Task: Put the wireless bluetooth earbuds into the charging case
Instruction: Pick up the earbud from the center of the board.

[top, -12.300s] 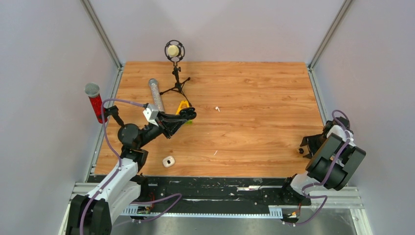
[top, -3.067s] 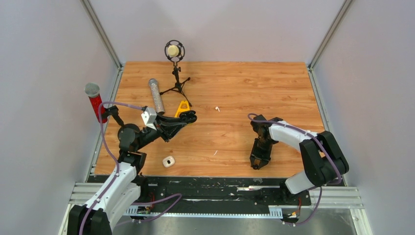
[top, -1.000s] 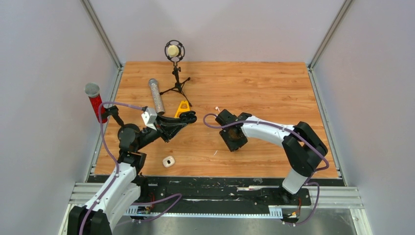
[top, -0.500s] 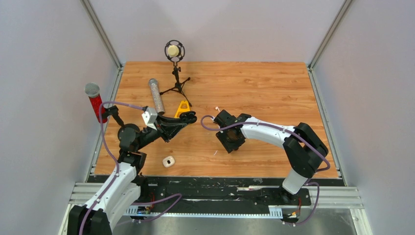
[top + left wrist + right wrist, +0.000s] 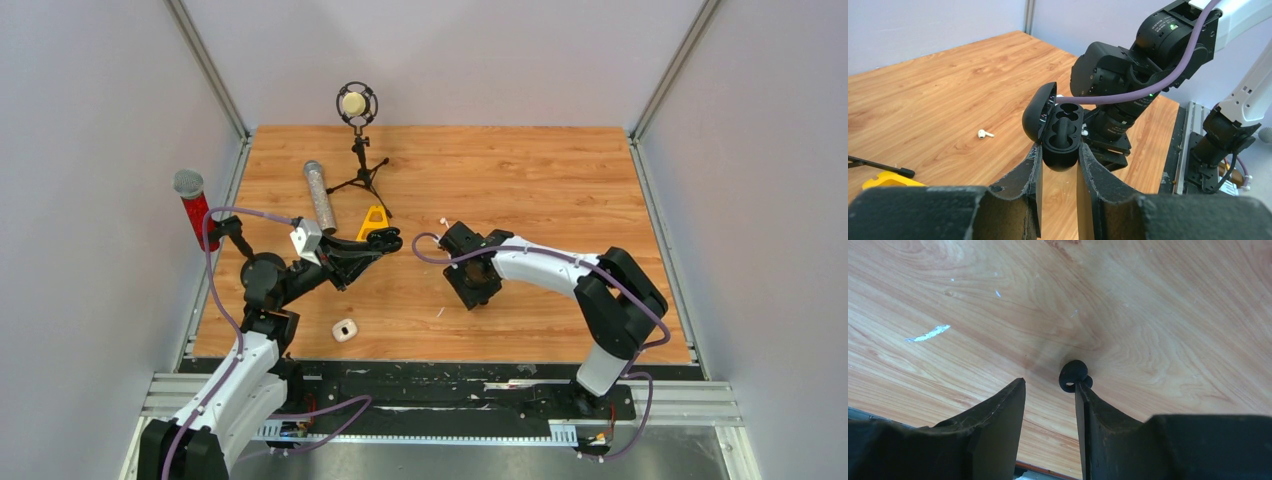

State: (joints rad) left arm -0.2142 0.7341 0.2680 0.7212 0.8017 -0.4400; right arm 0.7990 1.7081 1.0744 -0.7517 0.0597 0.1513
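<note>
The white charging case (image 5: 345, 329) lies on the table near the front left, apart from both grippers. One white earbud (image 5: 444, 222) lies mid-table and also shows in the left wrist view (image 5: 983, 133). A white scuff (image 5: 439, 313) lies nearer the front. My left gripper (image 5: 390, 238) (image 5: 1059, 150) is shut on a black oval case (image 5: 1060, 132) held above the table, its lid open and two wells showing. My right gripper (image 5: 476, 292) (image 5: 1049, 382) is open and low over the wood. A small black earbud-like piece (image 5: 1073, 374) lies at its right fingertip.
A microphone on a black tripod (image 5: 356, 105) stands at the back. A silver microphone (image 5: 319, 192) lies at the left. A red microphone with a grey head (image 5: 192, 208) stands off the table's left edge. A yellow object (image 5: 373, 217) lies under the left gripper.
The right arm has swung from the right side to the table's middle and in the last second edged slightly left. The left arm holds still with the black case.
</note>
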